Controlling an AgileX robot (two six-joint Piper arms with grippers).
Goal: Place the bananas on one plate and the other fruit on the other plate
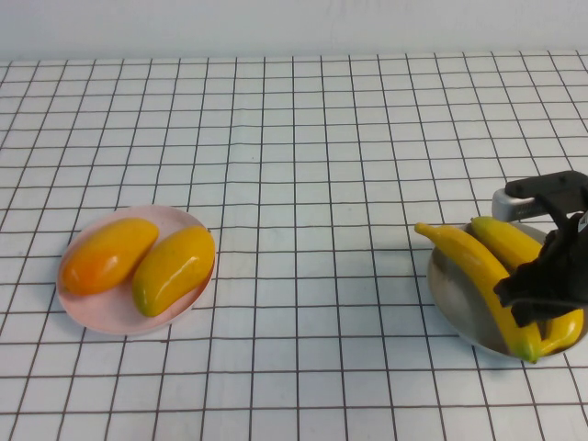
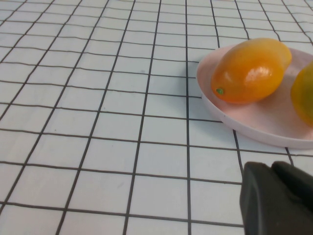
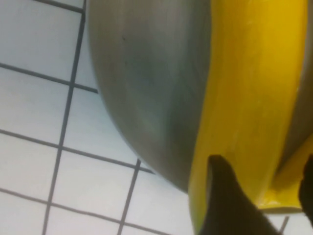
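Two yellow bananas (image 1: 473, 257) (image 1: 510, 241) lie side by side on the grey plate (image 1: 455, 285) at the right. My right gripper (image 1: 537, 289) hovers low over their near ends, open; in the right wrist view its fingertips (image 3: 225, 196) are above the two bananas on the grey plate (image 3: 146, 88). The orange mango (image 1: 108, 254) and the yellow-green mango (image 1: 173, 269) lie on the pink plate (image 1: 101, 312) at the left. My left gripper (image 2: 271, 169) is out of the high view, shut and empty, beside the pink plate (image 2: 254, 125) with the orange mango (image 2: 252, 71).
A white cloth with a black grid (image 1: 303, 184) covers the table between and behind the plates. The right arm's body (image 1: 547, 190) reaches in from the right edge above the grey plate.
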